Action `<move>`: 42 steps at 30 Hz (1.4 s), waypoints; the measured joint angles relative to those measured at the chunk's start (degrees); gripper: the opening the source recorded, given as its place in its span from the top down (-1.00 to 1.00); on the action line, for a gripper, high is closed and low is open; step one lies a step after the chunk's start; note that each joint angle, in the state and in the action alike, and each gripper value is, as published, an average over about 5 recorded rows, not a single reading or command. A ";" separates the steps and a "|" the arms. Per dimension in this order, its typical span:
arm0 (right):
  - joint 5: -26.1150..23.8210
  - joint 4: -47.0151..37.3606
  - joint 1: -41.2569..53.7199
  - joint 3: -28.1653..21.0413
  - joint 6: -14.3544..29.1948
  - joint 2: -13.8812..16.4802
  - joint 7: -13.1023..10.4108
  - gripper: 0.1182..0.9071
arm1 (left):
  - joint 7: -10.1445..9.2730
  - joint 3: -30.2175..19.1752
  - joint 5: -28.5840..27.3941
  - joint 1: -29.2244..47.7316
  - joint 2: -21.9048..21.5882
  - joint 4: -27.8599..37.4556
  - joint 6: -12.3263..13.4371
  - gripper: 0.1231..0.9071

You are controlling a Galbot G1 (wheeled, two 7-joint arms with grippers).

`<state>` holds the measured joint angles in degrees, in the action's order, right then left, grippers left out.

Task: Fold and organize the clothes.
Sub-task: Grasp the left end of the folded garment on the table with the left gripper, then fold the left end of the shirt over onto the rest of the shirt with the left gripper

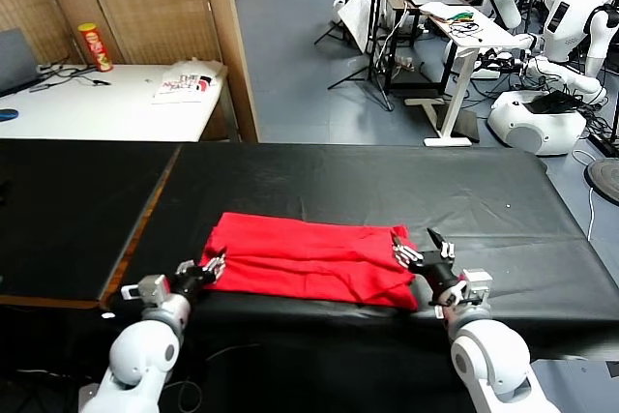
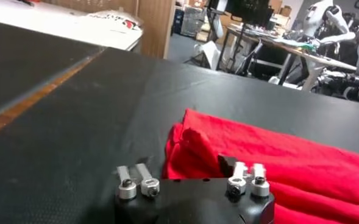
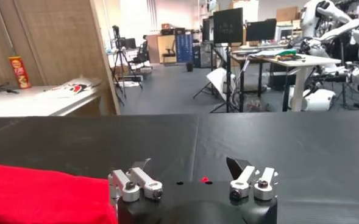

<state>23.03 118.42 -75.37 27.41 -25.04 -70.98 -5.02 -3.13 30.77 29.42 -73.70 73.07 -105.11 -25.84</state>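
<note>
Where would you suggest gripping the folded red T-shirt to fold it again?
Probably the two short ends of the red T-shirt: it lies flat as a wide band, layered edges facing outward. Left gripper comes from the left end, right gripper from the right.
</note>
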 joint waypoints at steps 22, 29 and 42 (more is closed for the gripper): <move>-1.22 0.72 -0.01 -1.13 0.04 -2.51 0.12 -0.72 | 0.78 7.76 -19.76 -3.05 -16.74 -0.54 7.26 0.90; -1.63 1.07 -0.69 -0.79 0.05 -2.81 0.13 -0.72 | -1.98 6.32 -17.72 -3.33 -15.30 -6.00 4.18 0.90; -2.06 2.24 -2.61 0.53 0.32 -3.74 0.27 -0.72 | -7.85 -7.66 -2.61 2.48 -1.57 -13.63 -2.66 0.90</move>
<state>20.97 120.66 -77.97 27.93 -24.72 -74.72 -4.75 -10.97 23.11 26.81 -71.22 71.50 -118.75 -28.49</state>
